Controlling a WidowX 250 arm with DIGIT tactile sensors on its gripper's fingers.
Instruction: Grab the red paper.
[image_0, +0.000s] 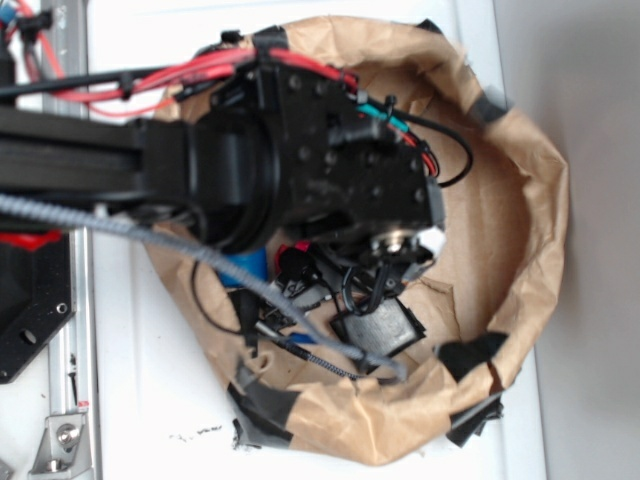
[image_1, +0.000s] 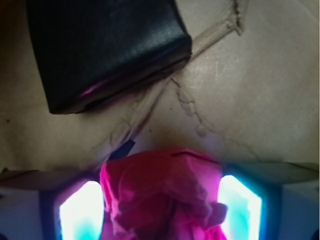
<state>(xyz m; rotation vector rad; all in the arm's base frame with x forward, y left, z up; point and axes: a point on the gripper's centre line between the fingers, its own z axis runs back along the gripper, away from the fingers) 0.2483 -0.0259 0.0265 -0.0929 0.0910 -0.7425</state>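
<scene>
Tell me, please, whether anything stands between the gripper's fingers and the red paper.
Nothing visible does. In the wrist view the red paper sits directly between the gripper's two glowing fingers, with no object in the gap. The black square box lies beyond it on the brown paper lining, clear of the fingers.

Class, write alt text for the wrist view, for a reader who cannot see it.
A crumpled bright red paper wad sits between the two glowing fingers of the robot's pincer, at the bottom of the frame. Above it, a black square box lies on creased brown paper lining.
</scene>
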